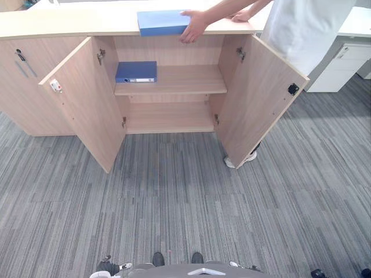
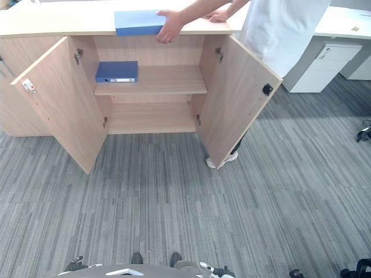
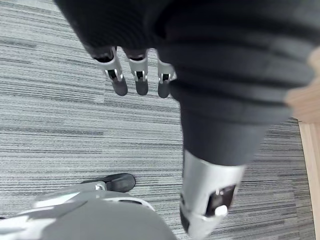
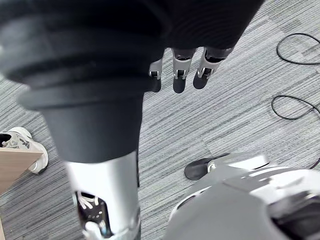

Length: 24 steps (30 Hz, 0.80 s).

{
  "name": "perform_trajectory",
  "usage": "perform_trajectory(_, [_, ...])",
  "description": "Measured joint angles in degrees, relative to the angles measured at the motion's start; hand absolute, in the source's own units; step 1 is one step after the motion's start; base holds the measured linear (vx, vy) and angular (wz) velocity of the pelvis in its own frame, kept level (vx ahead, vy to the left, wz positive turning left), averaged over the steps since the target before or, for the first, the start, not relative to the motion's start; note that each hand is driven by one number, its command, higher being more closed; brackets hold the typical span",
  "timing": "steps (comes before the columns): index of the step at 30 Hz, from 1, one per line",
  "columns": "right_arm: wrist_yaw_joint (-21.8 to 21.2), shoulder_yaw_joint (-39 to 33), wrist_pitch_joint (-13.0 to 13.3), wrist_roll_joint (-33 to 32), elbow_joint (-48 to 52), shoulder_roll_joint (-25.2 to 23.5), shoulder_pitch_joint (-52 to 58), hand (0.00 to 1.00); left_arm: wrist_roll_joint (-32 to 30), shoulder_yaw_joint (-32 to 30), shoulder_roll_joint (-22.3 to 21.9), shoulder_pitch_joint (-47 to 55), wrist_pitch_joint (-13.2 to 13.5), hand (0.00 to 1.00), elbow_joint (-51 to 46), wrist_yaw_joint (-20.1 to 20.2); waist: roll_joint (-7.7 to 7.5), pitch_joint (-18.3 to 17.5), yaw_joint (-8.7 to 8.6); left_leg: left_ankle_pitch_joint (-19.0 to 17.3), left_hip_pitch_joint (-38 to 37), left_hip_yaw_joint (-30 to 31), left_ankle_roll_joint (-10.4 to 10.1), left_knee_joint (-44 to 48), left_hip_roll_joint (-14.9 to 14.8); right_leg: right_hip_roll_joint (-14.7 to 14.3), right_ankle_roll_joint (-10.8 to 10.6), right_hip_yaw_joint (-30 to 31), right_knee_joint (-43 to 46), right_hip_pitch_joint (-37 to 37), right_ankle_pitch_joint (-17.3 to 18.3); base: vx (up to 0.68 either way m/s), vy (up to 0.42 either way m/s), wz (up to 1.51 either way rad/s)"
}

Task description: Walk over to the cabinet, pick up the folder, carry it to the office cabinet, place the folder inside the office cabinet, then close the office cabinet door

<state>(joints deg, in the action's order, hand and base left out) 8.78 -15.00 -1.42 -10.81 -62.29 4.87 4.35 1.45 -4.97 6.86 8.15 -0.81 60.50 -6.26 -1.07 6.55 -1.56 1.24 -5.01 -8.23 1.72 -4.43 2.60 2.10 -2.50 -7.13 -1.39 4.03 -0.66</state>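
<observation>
While a person (image 1: 301, 29) touches the flat blue folder (image 1: 162, 22) atop the pale wooden cabinet (image 1: 69, 23), left hand (image 3: 140, 75) and right hand (image 4: 179, 75) hang straight-fingered, empty.

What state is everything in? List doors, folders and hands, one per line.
Left door: swung open.
Right door: swung open.
Top folder: flat on the cabinet top, under a person's hand.
Shelf folder: flat on the upper shelf.
Left hand: open, holding nothing.
Right hand: open, holding nothing.

Person (image 1: 301, 29) on grey carpet (image 1: 185, 208) — white drawer unit (image 1: 342, 66) behind.
</observation>
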Motion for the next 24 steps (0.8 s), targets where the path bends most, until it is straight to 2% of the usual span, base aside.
perform_trajectory(8, [-0.06, -1.03, 0.09, 1.36, 0.09, -2.66, -4.52, 0.00, -0.08, 0.09, -0.09, -2.19, 0.86, 0.00, 0.90, 0.16, 0.10, 0.91, 0.07, -0.75, -1.95, -0.02, -1.17, -0.03, -0.14, 0.06, -0.43, -0.07, -0.36, 2.03, 0.26, -0.02, -0.006, 0.00])
perform_trajectory(20, [-0.04, -0.89, 0.12, 2.17, 0.12, -2.61, -4.58, 0.00, -0.03, 0.14, -0.04, -2.35, 0.91, 0.00, 1.25, 0.18, 0.02, 1.40, 0.18, -0.56, -1.15, -1.12, -0.74, -0.52, -0.09, 0.61, -0.85, -2.02, -1.88, 1.78, 0.31, -0.09, -0.008, -0.04])
perform_trajectory(23, [-0.04, -0.91, 0.12, 2.17, -0.02, -2.59, -4.58, 0.00, -0.03, 0.24, 0.07, -2.40, 0.91, 0.00, 1.40, 0.19, -0.09, 1.37, 0.14, -0.79, -1.15, -1.12, -0.42, -0.52, 0.11, 0.85, -1.26, -2.80, -2.10, 2.02, -0.47, 0.06, 0.006, 0.01])
perform_trajectory(24, [-0.05, -0.91, 0.11, 2.18, -0.19, -2.56, -4.63, 0.00, -0.03, 0.32, 0.10, -2.45, 0.91, 0.00, 1.40, 0.19, -0.11, 1.35, 0.21, -0.76, -1.30, -1.14, -0.29, -0.51, 0.17, 0.87, -0.82, -2.88, -2.35, 2.02, -0.87, 0.09, -0.003, 0.01])
